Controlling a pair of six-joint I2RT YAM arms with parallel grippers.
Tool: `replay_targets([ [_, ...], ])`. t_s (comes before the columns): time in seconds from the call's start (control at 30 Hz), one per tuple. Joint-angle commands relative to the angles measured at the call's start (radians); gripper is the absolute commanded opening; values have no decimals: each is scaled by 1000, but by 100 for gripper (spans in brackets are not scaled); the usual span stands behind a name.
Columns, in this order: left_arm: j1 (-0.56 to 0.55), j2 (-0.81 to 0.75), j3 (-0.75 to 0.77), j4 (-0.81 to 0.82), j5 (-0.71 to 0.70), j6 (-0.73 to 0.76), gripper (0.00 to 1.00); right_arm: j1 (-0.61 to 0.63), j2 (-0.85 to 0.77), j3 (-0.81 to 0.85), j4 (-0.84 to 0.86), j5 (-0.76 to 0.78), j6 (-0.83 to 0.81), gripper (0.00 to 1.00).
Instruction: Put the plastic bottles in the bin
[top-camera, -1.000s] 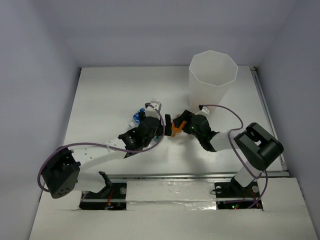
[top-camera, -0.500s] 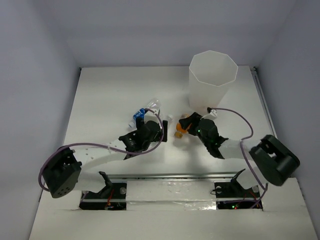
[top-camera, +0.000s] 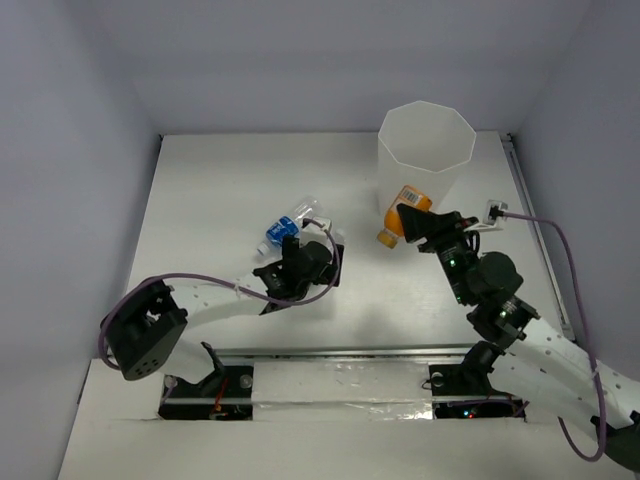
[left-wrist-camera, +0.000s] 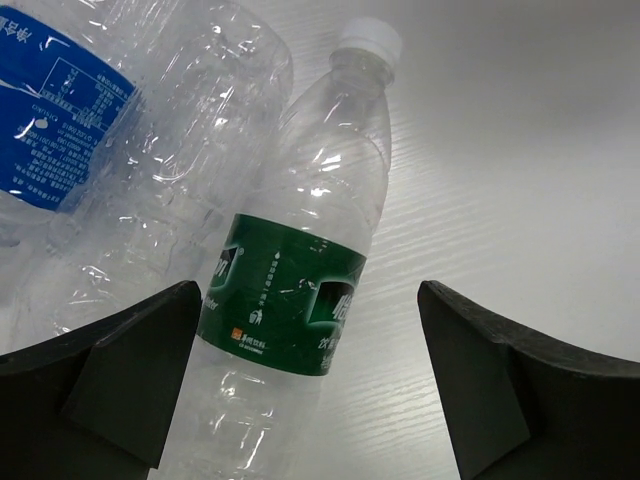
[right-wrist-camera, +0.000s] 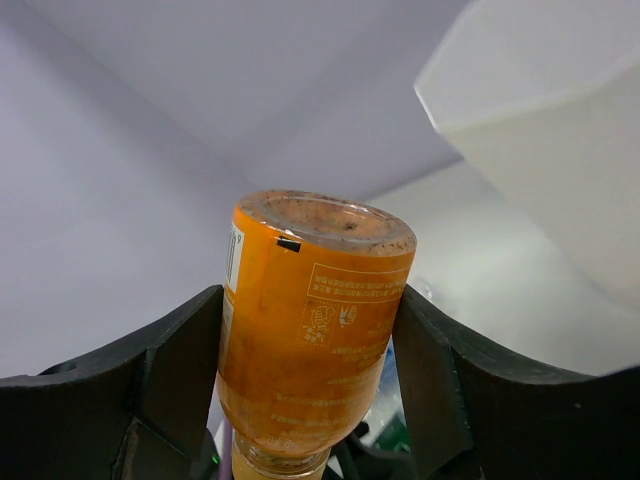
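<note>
My right gripper (top-camera: 412, 221) is shut on an orange bottle (top-camera: 400, 215) and holds it in the air beside the near left wall of the bin (top-camera: 425, 150). In the right wrist view the orange bottle (right-wrist-camera: 310, 330) sits between both fingers, base up, with the bin's rim (right-wrist-camera: 540, 110) at the upper right. My left gripper (top-camera: 308, 252) is open and low over the table. In the left wrist view a clear green-label bottle (left-wrist-camera: 300, 280) lies between the fingers, against the left one, next to a clear blue-label bottle (left-wrist-camera: 110, 130). The blue-label bottle (top-camera: 283, 228) also shows from above.
White walls close the table on three sides. A metal rail (top-camera: 400, 352) runs along the near edge by the arm bases. The right arm's cable (top-camera: 560, 250) loops over the table's right side.
My right gripper has lifted the orange bottle off the table and carried it up and right toward the bin. My left gripper has shifted slightly right over the clear bottles.
</note>
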Motion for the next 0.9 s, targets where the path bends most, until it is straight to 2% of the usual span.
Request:
replay_targets([
  [0.0, -4, 6, 53, 46, -28, 23, 88, 3, 7, 127, -63, 31, -140, 48],
  [0.13, -4, 31, 59, 52, -59, 29, 88, 3, 70, 246, -63, 95, -261, 47],
  [0.27, -13, 52, 61, 66, -65, 37, 88, -17, 141, 402, -52, 279, -442, 46],
  [0.5, -22, 88, 59, 80, -100, 46, 88, -202, 358, 595, 20, 307, -674, 45],
  [0.57, -22, 97, 61, 86, -102, 49, 88, -284, 421, 641, -1, 266, -669, 45],
  [0.7, -32, 111, 65, 83, -114, 51, 88, -359, 550, 732, -26, 203, -666, 47],
  [0.87, -32, 137, 73, 82, -135, 54, 88, -382, 689, 822, -54, 181, -678, 50],
])
